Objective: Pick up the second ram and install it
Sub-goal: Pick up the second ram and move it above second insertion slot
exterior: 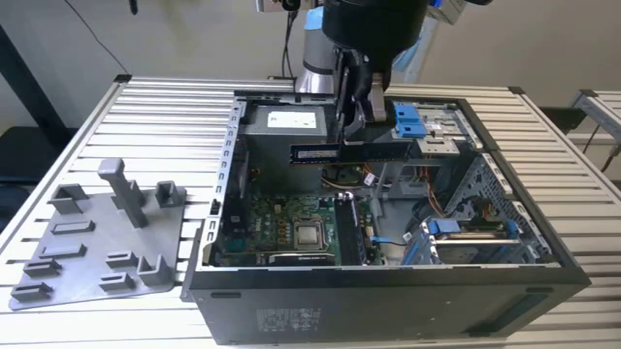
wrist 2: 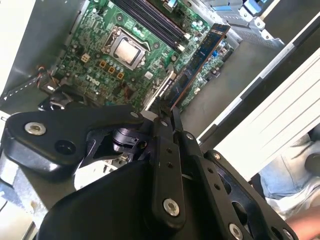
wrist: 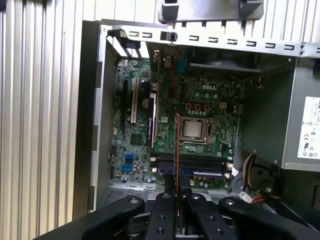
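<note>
The second ram (exterior: pixel 351 153) is a long dark blue-green stick with a pale label. It hangs level above the open computer case (exterior: pixel 388 291), with my gripper (exterior: pixel 355 139) shut on its upper edge. In the second wrist view the ram (wrist 2: pixel 200 55) runs out from between my fingers (wrist 2: pixel 172 117) over the motherboard (wrist 2: pixel 100 30). In the first wrist view the ram (wrist: pixel 176 145) shows edge-on, above the dark memory slots (wrist: pixel 192 162) beside the processor (wrist: pixel 192 129). It stands well clear of the slots.
A flat grey tray (exterior: pixel 97 247) with upright pegs lies on the slatted table at the exterior view's left. Inside the case are a grey power supply (exterior: pixel 281 120), blue drive brackets (exterior: pixel 409 120), loose cables (wrist: pixel 250 172) and a drive cage (exterior: pixel 470 236).
</note>
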### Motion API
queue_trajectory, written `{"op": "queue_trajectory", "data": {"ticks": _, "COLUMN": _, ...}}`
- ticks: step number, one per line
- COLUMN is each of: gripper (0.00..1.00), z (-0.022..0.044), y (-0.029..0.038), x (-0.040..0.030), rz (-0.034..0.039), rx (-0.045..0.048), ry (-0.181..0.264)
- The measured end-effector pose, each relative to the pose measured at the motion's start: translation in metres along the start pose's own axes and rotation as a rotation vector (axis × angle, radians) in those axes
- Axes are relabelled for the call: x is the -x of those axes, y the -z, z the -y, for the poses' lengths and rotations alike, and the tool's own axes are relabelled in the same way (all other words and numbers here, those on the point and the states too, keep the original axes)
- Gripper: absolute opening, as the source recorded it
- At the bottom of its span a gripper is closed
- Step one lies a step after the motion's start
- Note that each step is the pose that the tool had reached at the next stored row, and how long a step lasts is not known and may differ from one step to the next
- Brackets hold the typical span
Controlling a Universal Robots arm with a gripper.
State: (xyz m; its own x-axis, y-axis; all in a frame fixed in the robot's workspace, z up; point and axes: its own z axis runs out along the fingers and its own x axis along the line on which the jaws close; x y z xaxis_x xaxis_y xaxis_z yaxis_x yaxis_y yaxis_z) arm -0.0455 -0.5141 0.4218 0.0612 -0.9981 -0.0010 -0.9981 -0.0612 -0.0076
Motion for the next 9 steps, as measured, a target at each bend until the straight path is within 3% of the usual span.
{"op": "queue_trajectory", "data": {"ticks": 9, "gripper": 0.14, "z": 0.0101, "y": -0.0001, "x": -0.0006, "rz": 0.0000, "rx": 0.0000, "ry": 0.000}}
